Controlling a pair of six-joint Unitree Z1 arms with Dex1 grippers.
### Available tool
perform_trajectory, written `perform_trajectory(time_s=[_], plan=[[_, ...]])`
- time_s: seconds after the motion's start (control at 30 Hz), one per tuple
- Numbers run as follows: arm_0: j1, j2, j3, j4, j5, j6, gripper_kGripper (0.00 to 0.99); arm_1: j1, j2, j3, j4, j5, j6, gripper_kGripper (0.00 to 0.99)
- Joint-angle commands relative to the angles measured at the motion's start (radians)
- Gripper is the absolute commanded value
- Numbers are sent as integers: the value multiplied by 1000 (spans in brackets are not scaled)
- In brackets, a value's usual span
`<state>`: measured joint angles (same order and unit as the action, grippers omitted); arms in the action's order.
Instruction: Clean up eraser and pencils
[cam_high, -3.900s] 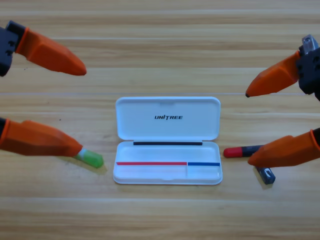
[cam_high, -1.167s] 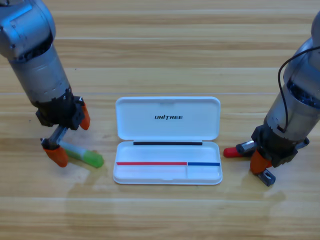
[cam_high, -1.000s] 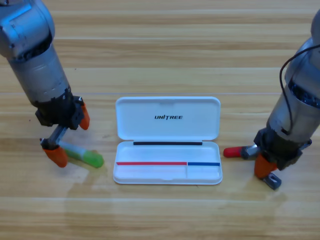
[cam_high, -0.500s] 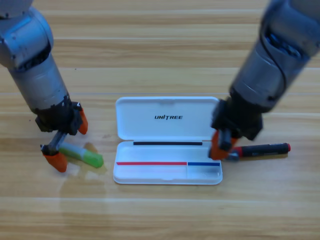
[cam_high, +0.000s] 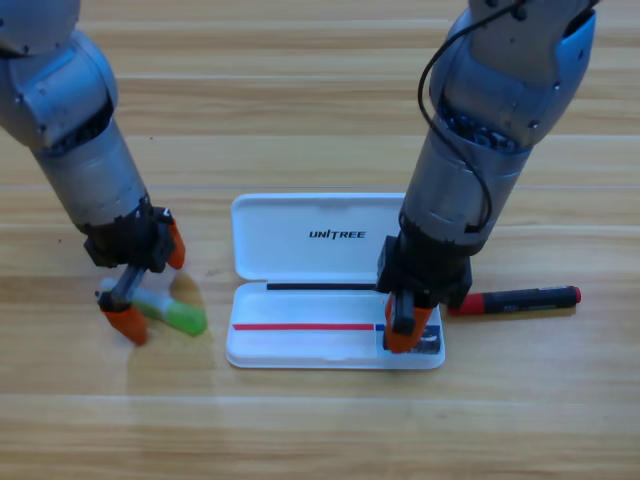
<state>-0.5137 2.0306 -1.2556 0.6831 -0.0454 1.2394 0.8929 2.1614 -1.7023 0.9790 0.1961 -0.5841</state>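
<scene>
High view: the right tool (cam_high: 400, 335) points down into the lower right compartment of the open white case (cam_high: 335, 215), at about 4 o'clock from the case's middle. A small dark block, which I take to be the eraser (cam_high: 428, 342), shows just beside its orange tip inside that compartment. The tool's two halves are shut, but whether together or clamped on the block I cannot tell, since the arm covers them.

The red-ended pencil (cam_high: 515, 299) lies flat on the counter (cam_high: 320, 100) just outside the case's right edge, at 3 o'clock from it, apart from any tool.

The left tool (cam_high: 140, 285) is at 9 o'clock from the case, its halves apart and straddling the white end of the green pencil (cam_high: 172, 313), one above it and one below.

Risks, as I judge them: if the right tool lifts off without a clean release, the eraser could ride up and drop outside the case. If the left tool shuts off-centre near the pencil's end, the stick may pivot or roll away. The right arm's bulk over the case could nudge it.
</scene>
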Motion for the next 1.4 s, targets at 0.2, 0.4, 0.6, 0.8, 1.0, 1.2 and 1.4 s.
perform_trajectory(time_s=[0.2,0.4,0.6,0.8,1.0,1.2,1.4], plan=[[17,36,76,-91,-1,-11,689,15,92,-14,4,-52,-19,0],[17,13,97,-94,21,12,345,12,92,-14,1,-69,-26,0],[15,-52,97,-80,59,26,0,11,90,-14,0,-67,-28,0],[15,-127,-33,96,78,5,0,12,94,-14,-8,-69,-29,0],[14,-159,-165,259,108,-44,0,9,98,-14,-19,-69,-28,72],[-19,-181,-217,320,111,-121,0,3,100,-14,-22,-73,-28,770],[-49,-194,-243,355,111,-204,0,6,-25,39,-19,-67,-25,900]])
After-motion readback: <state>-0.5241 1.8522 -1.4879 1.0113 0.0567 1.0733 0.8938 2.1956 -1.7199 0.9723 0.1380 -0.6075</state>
